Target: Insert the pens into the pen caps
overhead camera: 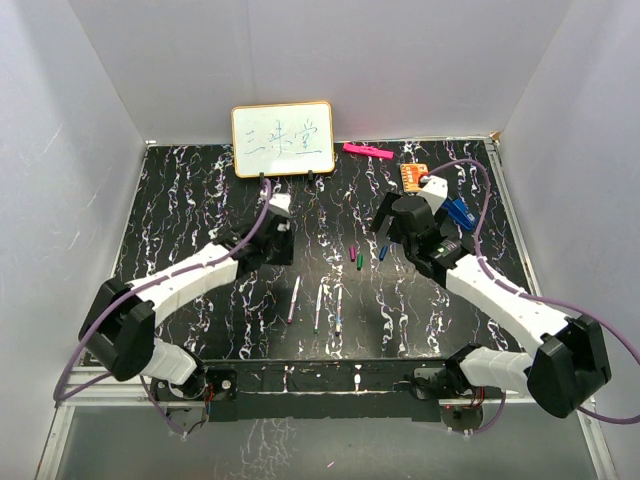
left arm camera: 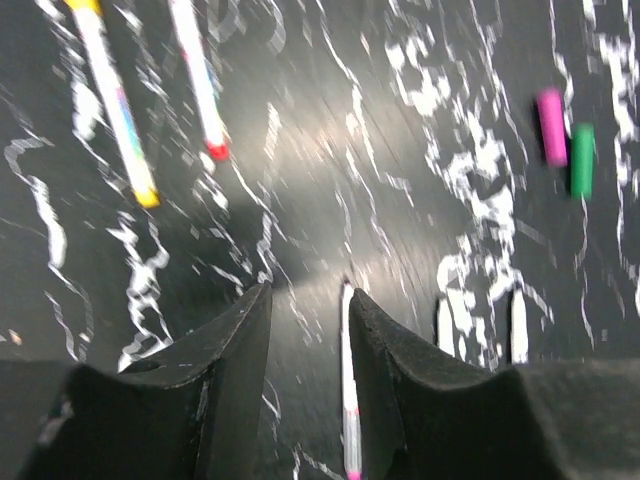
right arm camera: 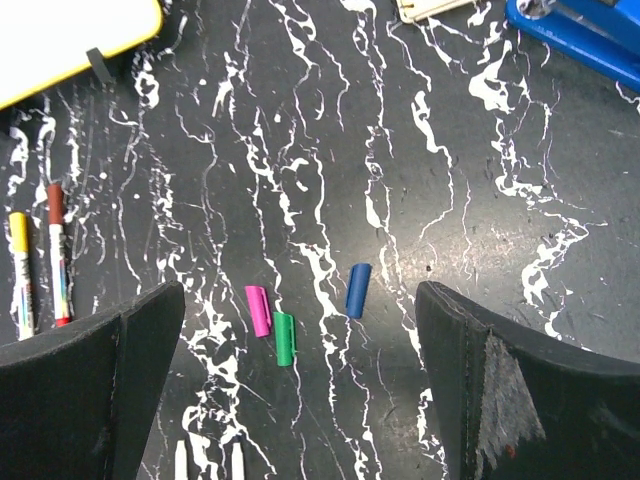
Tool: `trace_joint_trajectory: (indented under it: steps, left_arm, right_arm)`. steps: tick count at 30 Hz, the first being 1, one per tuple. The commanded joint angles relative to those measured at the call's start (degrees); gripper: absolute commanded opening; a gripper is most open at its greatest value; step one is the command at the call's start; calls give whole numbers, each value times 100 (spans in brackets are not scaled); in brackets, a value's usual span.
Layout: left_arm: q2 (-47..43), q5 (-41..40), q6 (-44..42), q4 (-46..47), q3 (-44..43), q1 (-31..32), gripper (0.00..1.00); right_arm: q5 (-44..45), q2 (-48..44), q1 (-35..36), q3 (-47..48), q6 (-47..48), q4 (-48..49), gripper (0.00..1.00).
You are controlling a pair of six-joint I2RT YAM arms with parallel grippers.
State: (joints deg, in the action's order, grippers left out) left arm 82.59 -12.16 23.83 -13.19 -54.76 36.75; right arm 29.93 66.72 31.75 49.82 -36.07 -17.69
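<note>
Black, white-veined table (overhead camera: 180, 200), white walls on three sides. At the back edge a whiteboard (overhead camera: 283, 139) stands propped, with blue writing on it. A blue clip-like thing (overhead camera: 458, 212) sits just beside the right arm's wrist, with an orange-tan block (overhead camera: 412, 175) behind it and a pink marker (overhead camera: 367, 151) near the back wall.

State of the left gripper (left arm camera: 308, 295): narrow gap, holding nothing. State of the right gripper (right arm camera: 300, 290): spread wide, empty, above the caps.

Three pens (overhead camera: 317, 308) lie side by side mid-table toward the near edge. The yellow-ended pen (left arm camera: 115, 105) and red-ended pen (left arm camera: 200, 80) lie together ahead of the left fingers.

The magenta cap (right arm camera: 258, 310) and green cap (right arm camera: 285, 338) lie just beside each other. The blue cap (right arm camera: 357, 290) is near them, loose on the table.
</note>
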Motion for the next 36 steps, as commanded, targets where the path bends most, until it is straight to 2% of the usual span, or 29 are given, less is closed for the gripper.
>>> trace_joint_trajectory:
  steps: [1,9,24,36]
  left_arm:
    - [-530,6,165,-547,354,495,37]
    - [-1105,103,560,-402,1084,826,38]
    - [-230,-16,676,-527,773,1223,40]
    - [51,-92,734,-362,778,1275,40]
  right_arm:
    - [-529,181,-230,76,-29,113,98]
    - [-781,235,-296,36,156,153,98]
    - [-717,136,-292,-28,217,178,98]
    - [-802,136,-293,-122,197,284,98]
